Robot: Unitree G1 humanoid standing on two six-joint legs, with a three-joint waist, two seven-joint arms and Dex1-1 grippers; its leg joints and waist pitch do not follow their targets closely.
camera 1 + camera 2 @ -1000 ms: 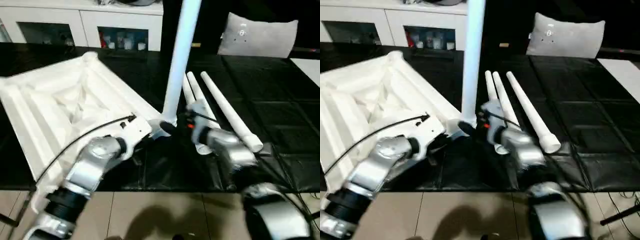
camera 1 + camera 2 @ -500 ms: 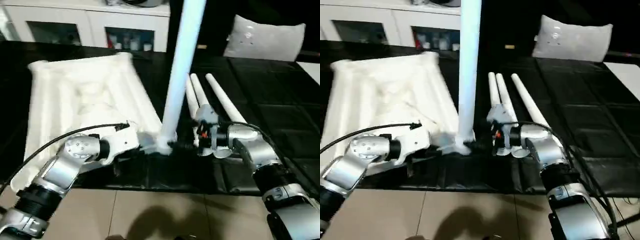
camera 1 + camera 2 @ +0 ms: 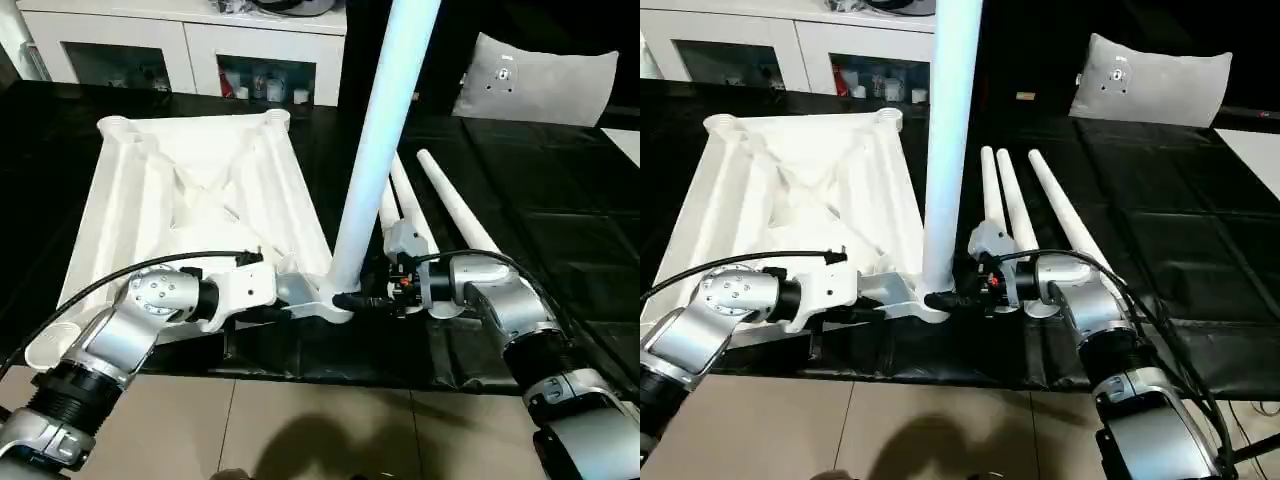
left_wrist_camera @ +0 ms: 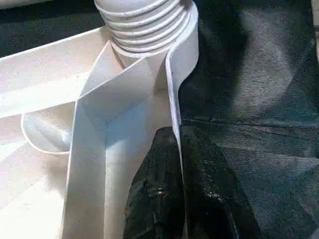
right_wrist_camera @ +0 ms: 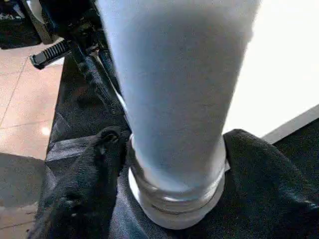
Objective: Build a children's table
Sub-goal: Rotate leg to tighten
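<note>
Table top (image 3: 190, 200) lies upside down on the black mat (image 3: 560, 230), ribbed underside up, left of centre, with round sockets at its far corners. One leg (image 3: 385, 140) stands upright in the near-right corner socket (image 3: 335, 300), its upper end leaving the frame at the top. The left wrist view shows the leg's threaded base (image 4: 144, 25) sitting at the socket with thread rings exposed.

Left gripper (image 3: 300, 298) reaches in from the near left. Its fingers (image 4: 164, 199) are pressed together on the thin rim wall of the table top just beside that socket, one finger on each side of the wall.

Right gripper (image 3: 362, 300) comes in from the right at the base of the upright leg. Its fingers (image 5: 84, 189) straddle the leg just above the thread collar, one on each side. Both look close against the leg, but I can't tell if they actually clamp it.

Three spare legs (image 3: 455, 215) lie on the mat to the right of the table top, side by side, thick ends near, narrow ends far. The right forearm passes over their near ends.

White cabinet (image 3: 190, 45) with glass doors stands at the far left; grey cushion (image 3: 540, 80) at the far right. Tan tiled floor (image 3: 330, 430) is at the near edge.
</note>
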